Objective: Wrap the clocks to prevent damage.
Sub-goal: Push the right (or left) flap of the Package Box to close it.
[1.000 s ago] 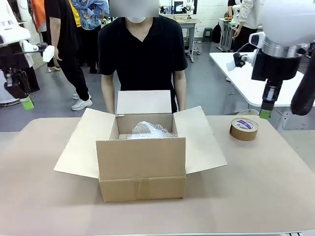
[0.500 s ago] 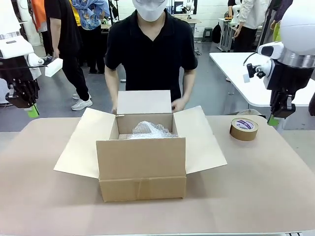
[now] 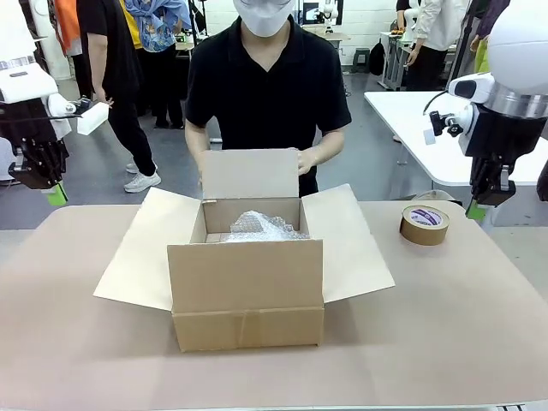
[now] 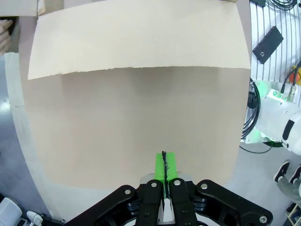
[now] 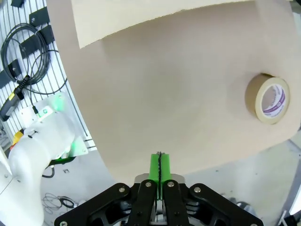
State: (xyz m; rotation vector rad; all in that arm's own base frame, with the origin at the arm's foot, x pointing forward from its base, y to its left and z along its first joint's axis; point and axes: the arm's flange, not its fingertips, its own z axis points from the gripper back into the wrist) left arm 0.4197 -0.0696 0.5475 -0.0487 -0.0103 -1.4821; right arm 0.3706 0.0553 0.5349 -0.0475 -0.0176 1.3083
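Rear flap [image 3: 250, 174] now higher in person's hands [image 3: 308, 159]; tape label [image 3: 425, 217] unreadable

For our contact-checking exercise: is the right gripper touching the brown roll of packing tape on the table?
Apart. In the right wrist view the shut right gripper hangs well clear of the brown tape roll.
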